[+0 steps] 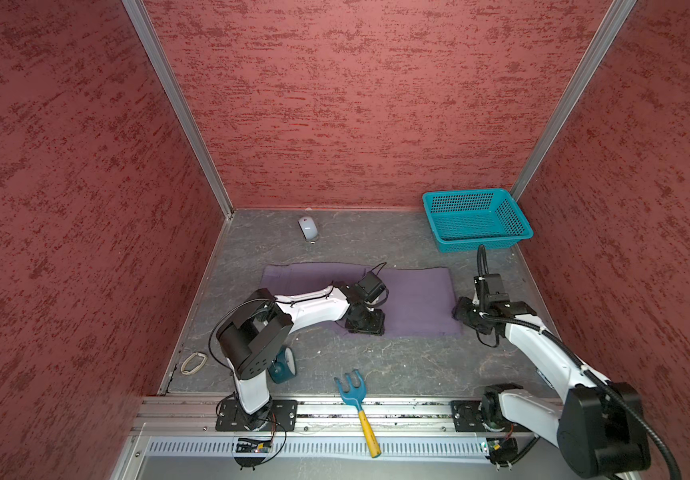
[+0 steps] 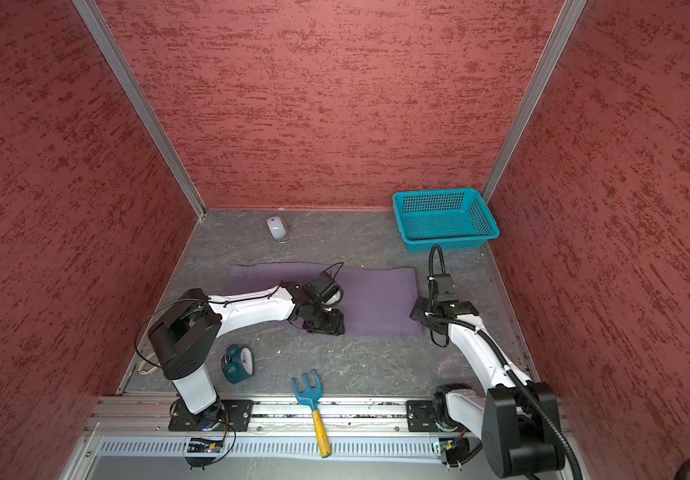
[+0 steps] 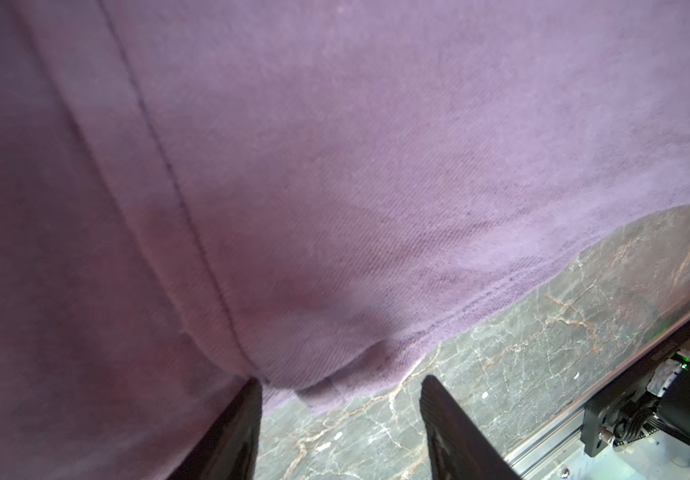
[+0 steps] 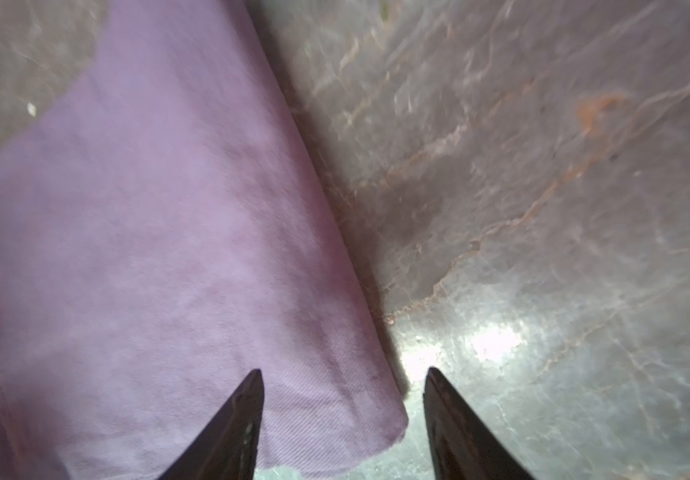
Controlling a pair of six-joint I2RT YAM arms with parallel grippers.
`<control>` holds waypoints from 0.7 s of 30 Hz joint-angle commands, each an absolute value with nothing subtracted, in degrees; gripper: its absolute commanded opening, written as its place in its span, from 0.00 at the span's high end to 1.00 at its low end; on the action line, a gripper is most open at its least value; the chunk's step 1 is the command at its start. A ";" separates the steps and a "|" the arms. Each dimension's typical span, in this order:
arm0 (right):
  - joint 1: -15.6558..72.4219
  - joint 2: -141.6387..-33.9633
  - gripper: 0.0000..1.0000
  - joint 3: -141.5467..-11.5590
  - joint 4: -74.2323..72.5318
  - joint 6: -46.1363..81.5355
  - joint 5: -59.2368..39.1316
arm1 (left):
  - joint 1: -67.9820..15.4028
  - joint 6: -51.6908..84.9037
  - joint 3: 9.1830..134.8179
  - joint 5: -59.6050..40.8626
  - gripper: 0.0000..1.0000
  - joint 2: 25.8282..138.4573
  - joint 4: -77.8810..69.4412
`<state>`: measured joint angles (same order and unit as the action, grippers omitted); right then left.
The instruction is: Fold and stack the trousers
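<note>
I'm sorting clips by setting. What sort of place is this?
Probably a robot test booth, not a home: red textured walls on aluminium framing enclose a marbled tabletop, with the left arm and right arm bolted to a front rail.

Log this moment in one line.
trousers folded, flat | left gripper open at near edge | right gripper open at right edge | nothing held

We count one pair of trousers (image 1: 418, 299), one teal basket (image 1: 476, 246), one white mouse (image 1: 308, 228), one teal alarm clock (image 2: 237, 365), one blue toy rake (image 1: 353, 397), one pale loop (image 1: 204, 357), and two grippers: the left gripper (image 3: 341, 380) and the right gripper (image 4: 343, 372).
</note>
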<state>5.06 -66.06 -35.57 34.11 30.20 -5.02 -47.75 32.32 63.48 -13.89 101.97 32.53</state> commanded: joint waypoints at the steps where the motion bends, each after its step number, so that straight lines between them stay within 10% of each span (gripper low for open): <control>1: 4.43 -68.53 0.39 -34.33 30.58 30.47 -11.50 | -44.33 33.23 62.58 -14.70 0.39 98.76 31.52; 12: 1.79 -74.29 0.66 -32.77 25.68 33.89 -11.74 | -25.31 33.76 53.80 -17.31 0.38 82.81 31.84; 17: -2.85 -75.83 0.51 -31.64 25.44 33.89 -11.89 | -16.97 33.15 49.91 -19.00 0.37 76.91 32.55; 21: -3.25 -77.41 0.61 -30.10 22.46 34.78 -15.88 | -12.84 32.19 48.22 -20.85 0.37 74.98 33.01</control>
<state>-2.81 -75.44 -32.49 24.08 33.56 -13.61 -14.50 33.58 49.04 -18.46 76.12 32.21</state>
